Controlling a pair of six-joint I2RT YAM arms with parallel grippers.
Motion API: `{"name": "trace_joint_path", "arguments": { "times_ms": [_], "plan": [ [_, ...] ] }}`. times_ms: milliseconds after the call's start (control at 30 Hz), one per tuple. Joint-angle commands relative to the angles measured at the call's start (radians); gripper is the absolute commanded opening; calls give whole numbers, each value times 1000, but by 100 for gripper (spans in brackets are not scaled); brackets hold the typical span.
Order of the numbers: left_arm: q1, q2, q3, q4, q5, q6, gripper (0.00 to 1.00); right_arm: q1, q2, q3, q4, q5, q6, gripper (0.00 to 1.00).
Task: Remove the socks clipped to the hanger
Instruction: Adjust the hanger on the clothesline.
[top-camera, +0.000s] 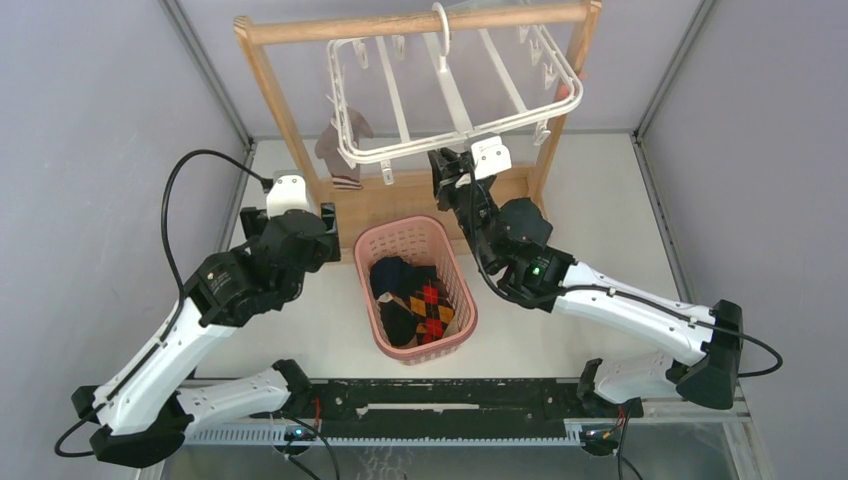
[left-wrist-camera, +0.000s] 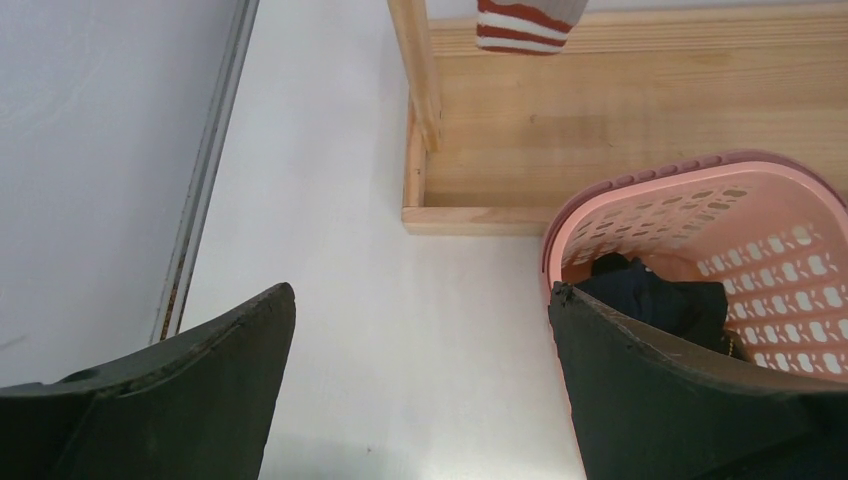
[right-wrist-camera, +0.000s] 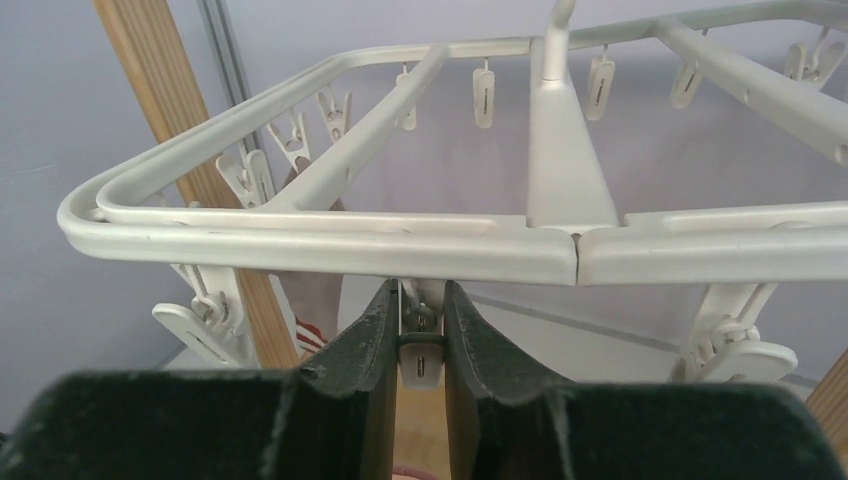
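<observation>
Progress: most socks (top-camera: 418, 300) lie in the basket (top-camera: 405, 222), black ones and a red-yellow argyle one showing. One grey sock (top-camera: 343, 150) with a red-white cuff is still clipped at the left end of the hanger (right-wrist-camera: 320, 245), hanging just beside the left post of the rack (top-camera: 400, 22). No other sock is seen on the hanger. Judged nearly done, one removal left.

Right gripper (right-wrist-camera: 418, 305) sits under the hanger's near rail, right of the basket's middle, with its fingers narrowed onto a dangling clip (right-wrist-camera: 421, 362). No fabric shows in that clip.

Left gripper (left-wrist-camera: 420, 295) is spread wide and holds nothing. It hangs well above the table (left-wrist-camera: 330, 250), left of the basket and near the rack, roughly level with the last sock.

In the way: the rack post stands close to the last sock, neighbouring clips crowd that corner, and the right arm takes up the middle of the near rail.
</observation>
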Motion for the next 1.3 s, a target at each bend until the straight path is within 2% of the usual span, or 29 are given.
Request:
{"name": "trace_joint_path", "arguments": {
  "times_ms": [0, 167, 933, 1267],
  "plan": [
    [-3, 1, 47, -12, -48, -2, 100, -19, -50, 45, -24, 1, 17, 13],
    [-3, -40, 17, 25, -28, 6, 100, -54, -79, 45, -71, -25, 56, 8],
    [-3, -89, -16, 45, -8, 10, 100, -355, -232, 21, -265, -248, 341, 1],
    [-3, -96, -26, 65, -21, 22, 100, -366, -217, 17, -247, -397, 398, 0]
  ]
}}
